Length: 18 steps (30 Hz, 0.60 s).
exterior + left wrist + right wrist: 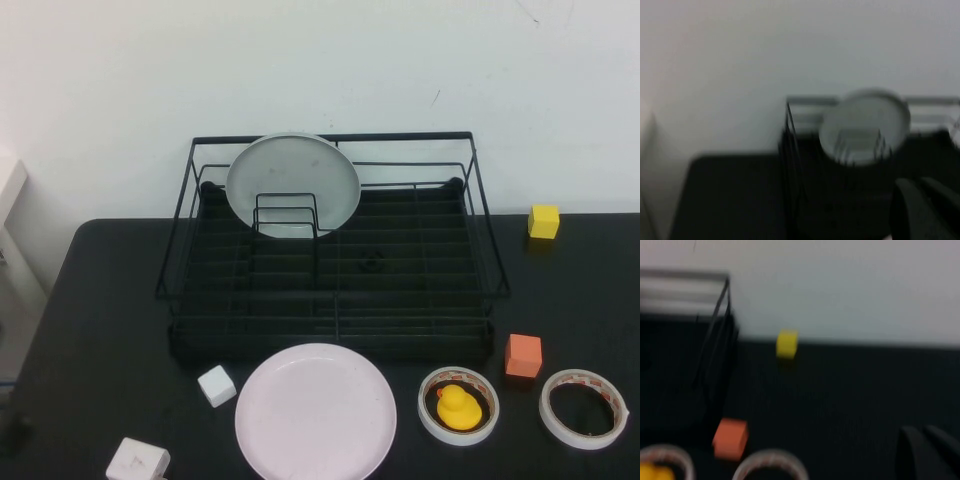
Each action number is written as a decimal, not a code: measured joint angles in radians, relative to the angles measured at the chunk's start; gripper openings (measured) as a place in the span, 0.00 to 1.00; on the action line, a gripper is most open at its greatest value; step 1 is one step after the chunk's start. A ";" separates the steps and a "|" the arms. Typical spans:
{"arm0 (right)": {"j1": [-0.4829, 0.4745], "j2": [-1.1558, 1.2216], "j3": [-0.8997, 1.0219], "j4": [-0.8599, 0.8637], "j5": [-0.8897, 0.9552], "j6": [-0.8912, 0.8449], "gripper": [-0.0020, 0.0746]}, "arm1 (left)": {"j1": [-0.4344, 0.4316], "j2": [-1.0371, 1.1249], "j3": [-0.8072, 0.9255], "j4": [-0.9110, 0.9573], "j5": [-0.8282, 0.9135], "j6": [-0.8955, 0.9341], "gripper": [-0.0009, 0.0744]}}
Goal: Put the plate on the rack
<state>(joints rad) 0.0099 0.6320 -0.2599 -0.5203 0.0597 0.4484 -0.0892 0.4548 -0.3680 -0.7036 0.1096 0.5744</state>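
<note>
Black desk [110, 300], white wall behind. Directly on it: black wire rack [335, 250] at back centre; pale pink plate [316, 410] flat at the front edge, just before the rack. White cube [217, 385] just left of the plate, second white block [138, 462] at front left. Right of the plate: tape roll [458, 405] around a yellow duck [458, 408], second tape roll [583, 408], orange cube [523, 355]. Yellow cube [544, 221] at back right.

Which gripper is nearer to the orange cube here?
Right, probably. Both are outside the high view. The right gripper sees the orange cube close ahead; the left gripper faces the rack and grey plate.
</note>
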 joint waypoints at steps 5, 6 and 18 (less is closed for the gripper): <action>0.170 0.250 -0.001 0.000 0.010 0.132 0.02 | 0.000 0.147 0.000 -0.004 0.145 0.003 0.01; 0.213 0.302 -0.001 0.000 -0.008 0.151 0.02 | 0.000 0.171 0.000 -0.004 0.168 0.004 0.01; 0.499 0.845 -0.014 -0.070 -0.675 0.183 0.02 | 0.000 0.247 -0.002 -0.006 0.193 0.004 0.01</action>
<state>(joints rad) 0.5088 1.4769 -0.2738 -0.5904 -0.6158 0.6313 -0.0892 0.7019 -0.3701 -0.7096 0.3026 0.5789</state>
